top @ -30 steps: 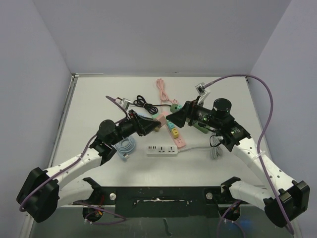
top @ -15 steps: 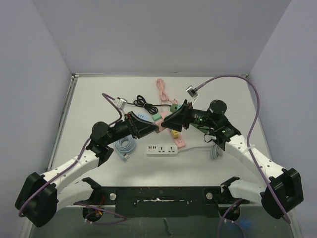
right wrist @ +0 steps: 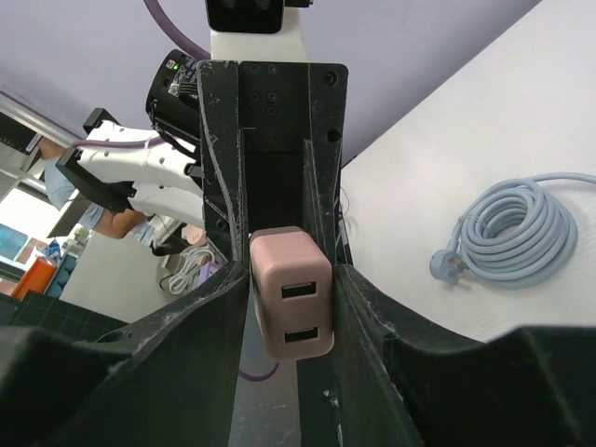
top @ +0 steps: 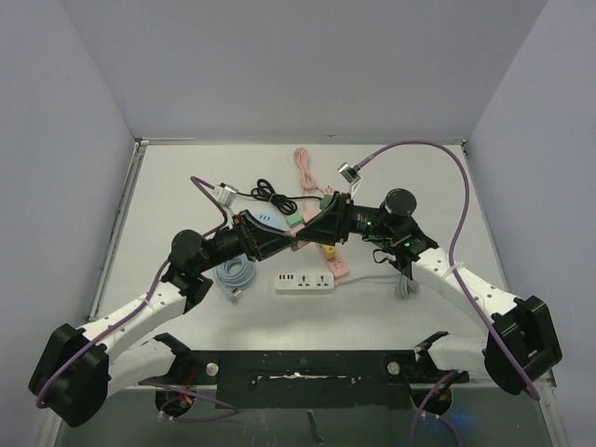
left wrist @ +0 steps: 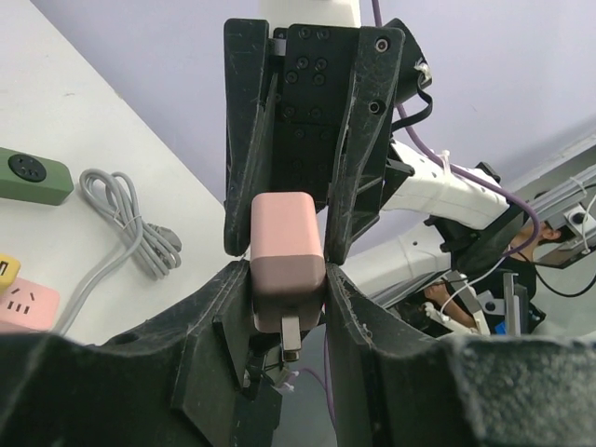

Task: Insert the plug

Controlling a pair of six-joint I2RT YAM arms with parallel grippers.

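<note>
Pink plug (left wrist: 287, 261) midair, clasped by left jaws, right jaws closing around it

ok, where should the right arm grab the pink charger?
On the pink charger, take the two flat side faces at the USB-port end, approaching from opposite the prongs. Those faces are parallel, and the left gripper holds the prong end. This should leave the prongs free for insertion.

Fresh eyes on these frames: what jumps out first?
A pink charger hangs in mid-air over the middle of the table, gripped by the left pincer on its prong end, the right pincer still closing on its USB-port end. Below, nearer the arm bases, lies a white power strip, with a coiled blue cable to its left.
</note>
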